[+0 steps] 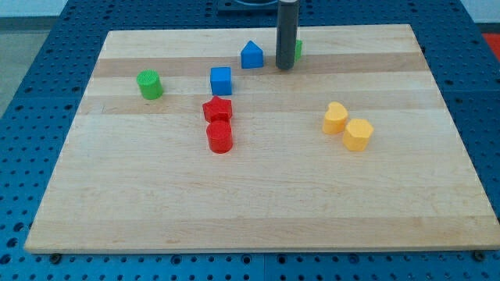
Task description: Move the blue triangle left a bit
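Our straight dark rod comes down near the top of the view, and my tip [285, 68] rests on the pale wooden bench [258, 203] just to the right of the blue triangle-topped block [251, 55], with a small gap between them as far as we can tell. There are no fingers on this rig to spread or press together, only the rod, so nothing is being pinched. Half hidden behind the rod on its right side sits a green block [298, 50] whose shape we cannot make out. Below and to the left of the blue triangle-topped block lies a blue cube [221, 80], and further down a red star-like block [218, 110] touches a red cylinder [220, 138]. A green cylinder [149, 84] stands well apart toward the view's left, and a yellow heart-shaped block and a yellow hexagonal block [348, 126] sit side by side toward the right. We judge the task barely started: the tip is placed on the correct side for a leftward shove, but contact does not appear made, so the short push to the left remains.
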`<state>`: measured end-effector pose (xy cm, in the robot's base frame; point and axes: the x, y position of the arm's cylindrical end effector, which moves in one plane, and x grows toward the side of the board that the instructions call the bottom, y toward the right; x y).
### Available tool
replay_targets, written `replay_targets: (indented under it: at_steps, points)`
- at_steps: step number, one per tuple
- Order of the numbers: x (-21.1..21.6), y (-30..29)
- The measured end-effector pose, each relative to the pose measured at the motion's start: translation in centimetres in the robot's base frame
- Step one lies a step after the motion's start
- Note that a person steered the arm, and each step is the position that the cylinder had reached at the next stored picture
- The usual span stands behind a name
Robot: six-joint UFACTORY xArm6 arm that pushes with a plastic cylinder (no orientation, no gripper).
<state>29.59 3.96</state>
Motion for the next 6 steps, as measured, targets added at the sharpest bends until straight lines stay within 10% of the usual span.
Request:
replay_targets:
  at_steps: [6]
  points:
    - [-4.6,-3.0]
